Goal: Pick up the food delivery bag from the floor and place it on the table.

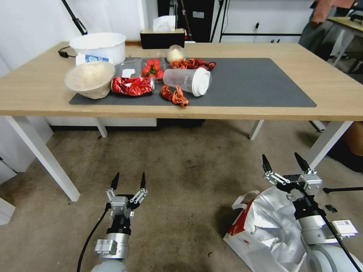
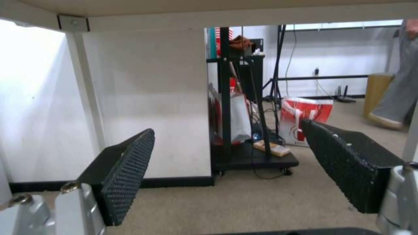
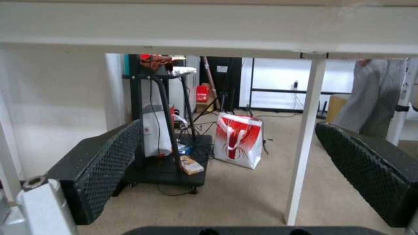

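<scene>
The food delivery bag (image 1: pixel 264 230) lies crumpled on the floor (image 1: pixel 181 170) at the lower right, its silver foil lining open upward and a white handle (image 1: pixel 244 199) sticking out to the left. My right gripper (image 1: pixel 282 158) hovers open over the bag's far edge, fingers pointing toward the table, nothing between them. My left gripper (image 1: pixel 129 176) is open too, low over bare floor well left of the bag. The table (image 1: pixel 332 87) stands ahead with its dark grey mat (image 1: pixel 257 83). Both wrist views look under the tabletop between open pads (image 2: pixel 126 169) (image 3: pixel 109 160).
The mat's left half holds bowls (image 1: pixel 90 78), a tipped plastic cup (image 1: pixel 188 80), a crushed red can (image 1: pixel 132 86) and red scraps; its right half is bare. White table legs (image 1: pixel 41 155) (image 1: pixel 328 141) flank the floor ahead. Behind the table stand a black cart (image 3: pixel 168 169) and another red-and-white bag (image 3: pixel 238 142).
</scene>
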You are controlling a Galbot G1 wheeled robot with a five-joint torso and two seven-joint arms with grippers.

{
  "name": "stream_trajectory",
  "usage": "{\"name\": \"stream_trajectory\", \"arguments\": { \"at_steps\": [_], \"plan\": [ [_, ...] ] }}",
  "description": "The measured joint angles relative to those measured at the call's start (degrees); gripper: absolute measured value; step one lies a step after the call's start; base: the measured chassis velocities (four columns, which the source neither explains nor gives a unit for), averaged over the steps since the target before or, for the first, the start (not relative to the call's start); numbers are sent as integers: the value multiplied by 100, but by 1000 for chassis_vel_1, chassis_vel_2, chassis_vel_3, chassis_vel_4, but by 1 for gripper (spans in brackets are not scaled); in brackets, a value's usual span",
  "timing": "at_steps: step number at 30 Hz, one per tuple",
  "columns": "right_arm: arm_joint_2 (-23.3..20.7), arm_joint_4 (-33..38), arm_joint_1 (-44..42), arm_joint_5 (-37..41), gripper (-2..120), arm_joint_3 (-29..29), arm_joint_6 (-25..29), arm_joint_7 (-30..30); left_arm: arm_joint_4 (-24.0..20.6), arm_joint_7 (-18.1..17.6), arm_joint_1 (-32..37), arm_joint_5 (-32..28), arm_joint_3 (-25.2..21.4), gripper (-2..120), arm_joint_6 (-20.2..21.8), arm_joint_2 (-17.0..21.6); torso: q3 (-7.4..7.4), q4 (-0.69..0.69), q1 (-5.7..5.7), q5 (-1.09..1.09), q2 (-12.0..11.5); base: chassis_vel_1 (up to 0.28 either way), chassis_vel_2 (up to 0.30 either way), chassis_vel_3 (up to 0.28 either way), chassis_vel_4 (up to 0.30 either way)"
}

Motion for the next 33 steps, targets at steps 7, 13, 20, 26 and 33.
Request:
{"name": "stream_trajectory", "arguments": {
  "at_steps": [7, 13, 20, 26, 33],
  "plan": [
    [45, 3, 6, -8, 100, -2, -5, 2, 21, 9, 21, -12, 0, 86, -24, 13, -101, 0, -40, 0, -141, 0, 0, 0, 0],
    [96, 32, -54, -18, 100, 27, 2, 2, 53, 17, 27, -23, 12, 86, -64, 23, -222, 0, -84, 0, -307, 0, 0, 0, 0],
    [51, 80, -55, 0, 100, 68, -18, 9, 58, 19, 10, -33, 22, 86, -65, 16, -327, 0, -128, -1, -454, 0, 0, 0, 0],
    [75, 63, -50, -2, 100, 52, -21, 12, 51, 24, 46, -34, 15, 86, -66, 15, -441, 0, -160, 0, -602, 0, 0, 0, 0],
    [73, 20, -53, -1, 100, 69, -12, 12, 51, 26, 59, -26, 16, 86, -72, 8, -545, 0, -201, 0, -747, 0, 0, 0, 0]
  ]
}}
